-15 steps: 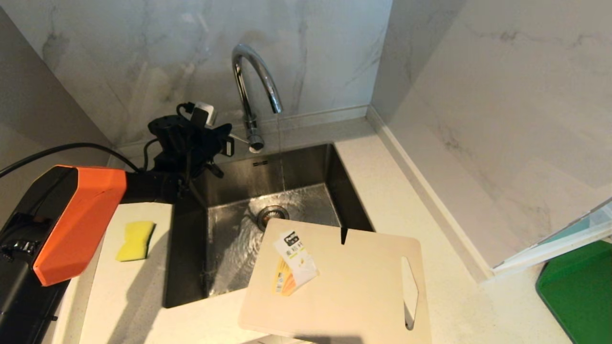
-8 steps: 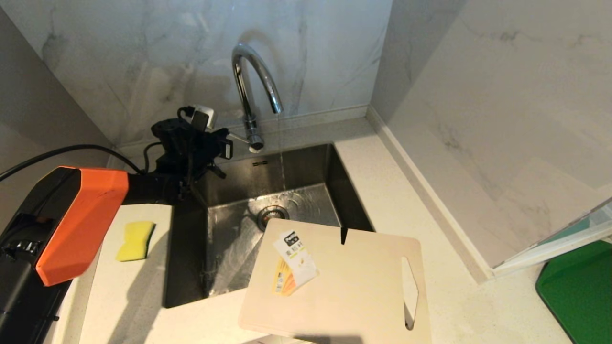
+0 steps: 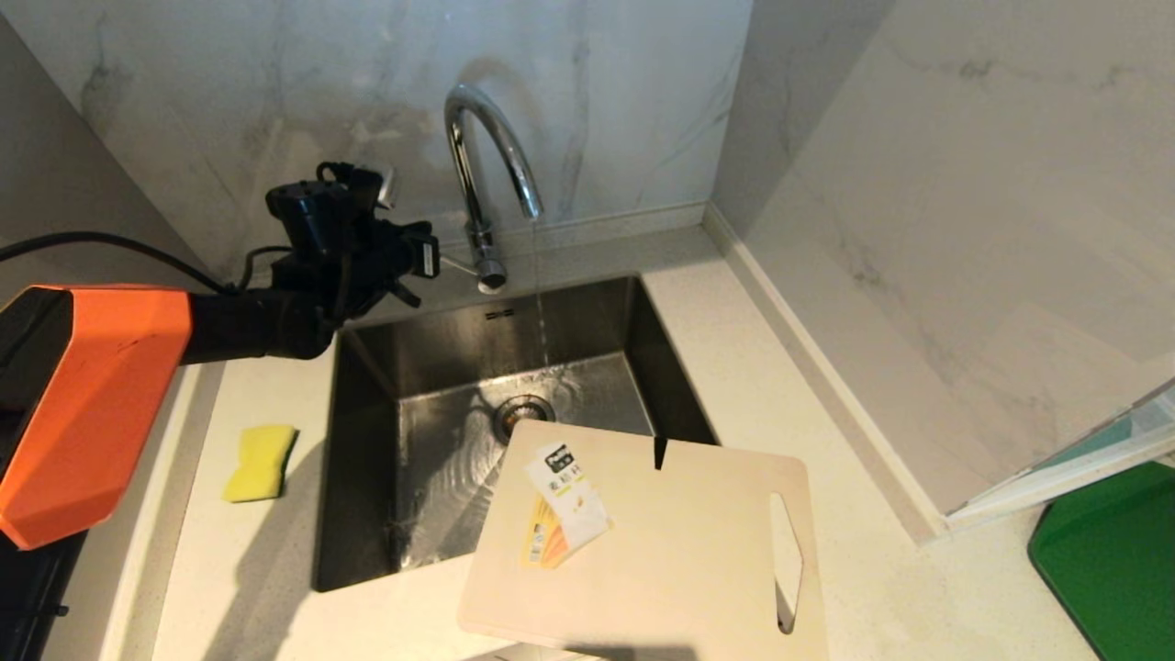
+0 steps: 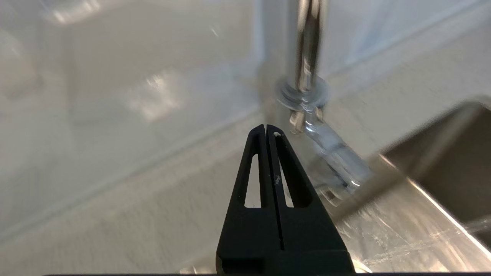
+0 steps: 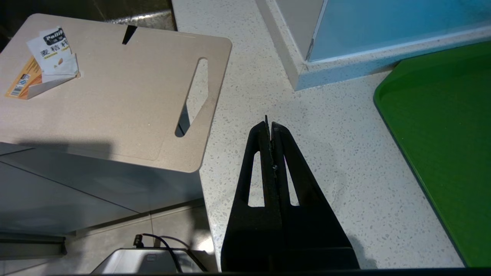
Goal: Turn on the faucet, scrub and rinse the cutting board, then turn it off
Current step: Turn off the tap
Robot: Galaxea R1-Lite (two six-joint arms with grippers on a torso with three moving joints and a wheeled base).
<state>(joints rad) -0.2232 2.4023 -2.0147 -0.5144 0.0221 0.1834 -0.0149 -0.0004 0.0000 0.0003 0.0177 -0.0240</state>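
At upper centre of head view, inventory as follows:
Faucet (image 3: pixel 485 174): chrome gooseneck, upper centre, behind sink; thin stream of water falls from spout into basin. Side lever (image 3: pixel 456 267) sticks out twd frame left at its base.
Left gripper (image 3: pixel 431 260): upper left-centre of head view, level w/ faucet base, tips just beside lever end; contact can't be told. Fingers clenched tight, nothing between them (left wrist view (image 4: pixel 266 128)).
Sink (image 3: pixel 363 496): steel basin, centre; wet rippled floor, drain (image 3: pixel 523 413) at middle.
Cutting board (image 3: pixel 679 551): pale beige, lower centre, lying flat on counter (image 3: pixel 826 477), far left corner overhanging sink, near edge jutting past counter front. Handle hole twd frame right, notch on far edge, white/orange label (image 3: pixel 562 503) on left part.
Sponge (image 3: pixel 261 462): yellow, on counter at lower left, apart from sink rim.
Right gripper (image 5: pixel 269 126): right wrist view only, over counter between board and green mat (image 5: pixel 441 126); fingers pressed together, empty.
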